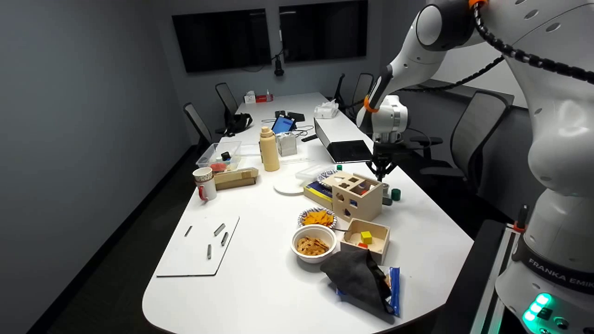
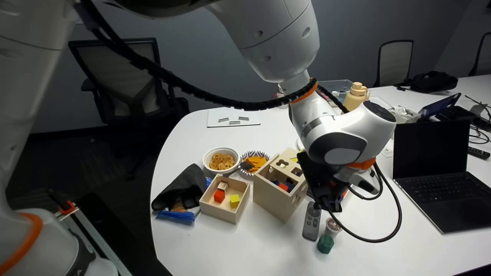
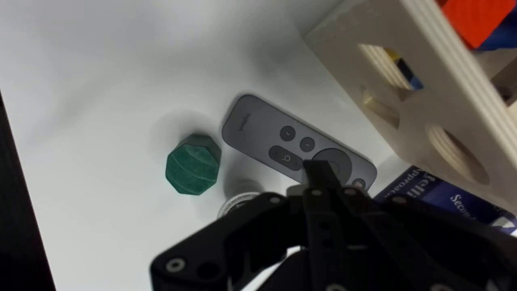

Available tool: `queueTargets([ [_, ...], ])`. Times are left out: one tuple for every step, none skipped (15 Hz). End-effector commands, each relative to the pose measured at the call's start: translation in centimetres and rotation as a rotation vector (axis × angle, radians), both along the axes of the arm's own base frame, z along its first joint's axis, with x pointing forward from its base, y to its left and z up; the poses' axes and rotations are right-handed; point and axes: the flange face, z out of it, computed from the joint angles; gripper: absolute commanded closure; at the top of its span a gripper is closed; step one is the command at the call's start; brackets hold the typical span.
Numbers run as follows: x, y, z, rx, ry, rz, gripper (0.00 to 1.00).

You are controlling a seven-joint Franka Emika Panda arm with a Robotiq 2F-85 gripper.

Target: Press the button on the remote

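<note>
I am holding pincer (image 3: 322, 171) drawn narrow near remote (image 3: 258, 125), contact unclear; remote is lying on table (image 3: 101, 210) between green block (image 3: 192, 169) and wooden box (image 3: 436, 101).

I see the slim grey Logitech remote (image 3: 297, 140) lying flat on the white table (image 3: 101, 226), dark buttons (image 3: 285, 158) facing up.

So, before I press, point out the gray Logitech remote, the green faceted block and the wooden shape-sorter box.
Gray Logitech remote (image 3: 297, 139), in the wrist view: middle of its button face.
Green faceted block (image 3: 192, 169), in the wrist view: its polygonal top.
Wooden shape-sorter box (image 2: 271, 195), in an exterior view: its plain side wall.
</note>
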Motion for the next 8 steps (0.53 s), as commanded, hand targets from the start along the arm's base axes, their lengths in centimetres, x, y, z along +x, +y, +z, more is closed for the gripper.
queueTargets([
  [1.3,-0.6,-2.2,0.033,-0.013,-0.066,1.0],
  [1.4,-0.5,-2.7,0.042,-0.011,-0.08,1.0],
  [1.7,-0.5,-3.5,0.049,-0.01,-0.096,1.0],
  [1.9,-0.6,-4.0,0.052,-0.008,-0.112,1.0],
  [2.1,-0.7,-4.7,0.055,-0.008,-0.129,1.0],
  [2.4,-0.8,-5.3,0.059,-0.011,-0.144,1.0],
  [2.6,-1.0,-5.7,0.06,-0.015,-0.159,1.0],
  [2.9,-1.1,-6.1,0.059,-0.02,-0.171,1.0],
])
